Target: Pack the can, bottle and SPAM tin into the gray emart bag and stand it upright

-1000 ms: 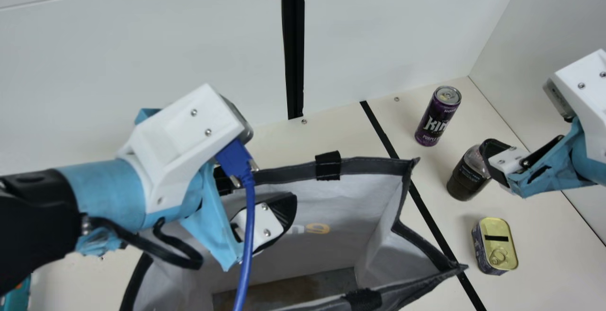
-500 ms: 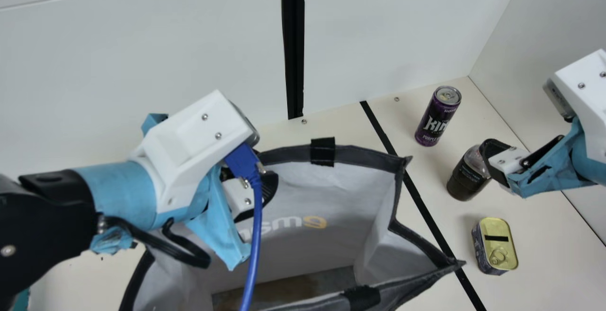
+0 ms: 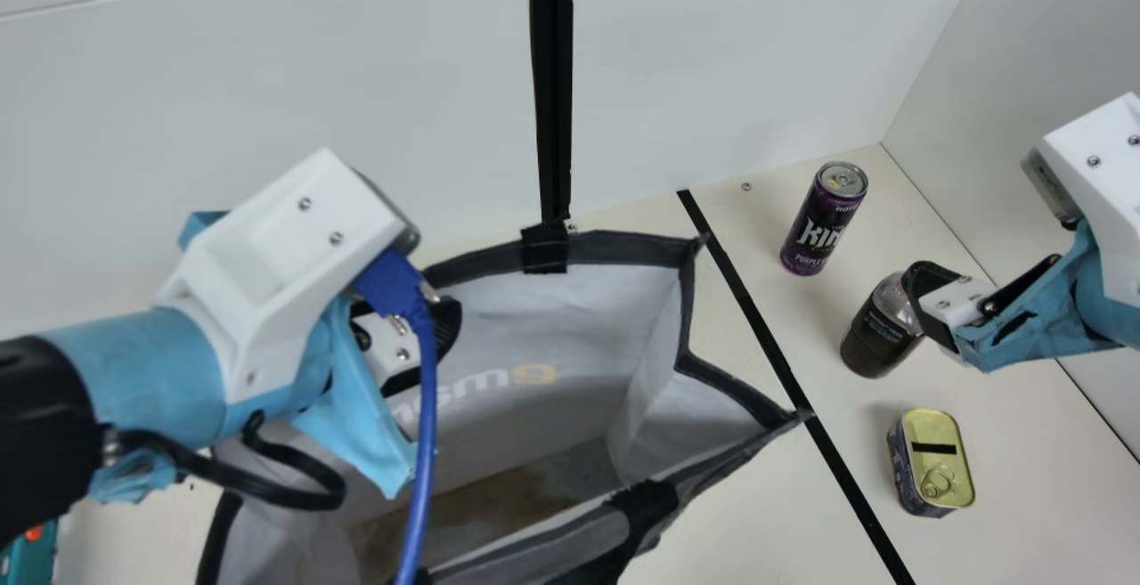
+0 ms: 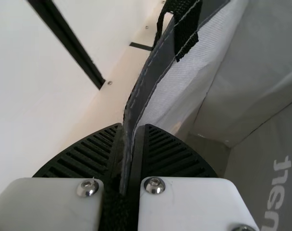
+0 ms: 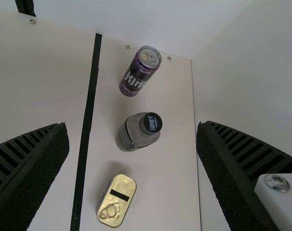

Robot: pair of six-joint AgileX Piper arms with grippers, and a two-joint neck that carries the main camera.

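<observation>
Main view: gray bag (image 3: 570,327) pinched at far rim (image 3: 623,248) by left gripper (image 4: 131,126); right gripper (image 5: 131,126) spread wide, nothing held.
Can (image 3: 824,220), bottle (image 3: 877,336), tin (image 3: 931,465) lined far to near, right of bag; rim best eased gently, base kept flat.

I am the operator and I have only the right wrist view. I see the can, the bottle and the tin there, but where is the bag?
Observer: In the main view, the gray bag is to the left of the can, bottle and tin.
Operator: Does a gripper hold it?
Observer: Yes, the left gripper pinches its rim.
Operator: Is the mouth open?
Observer: Yes, wide enough to see the brownish bottom.
</observation>
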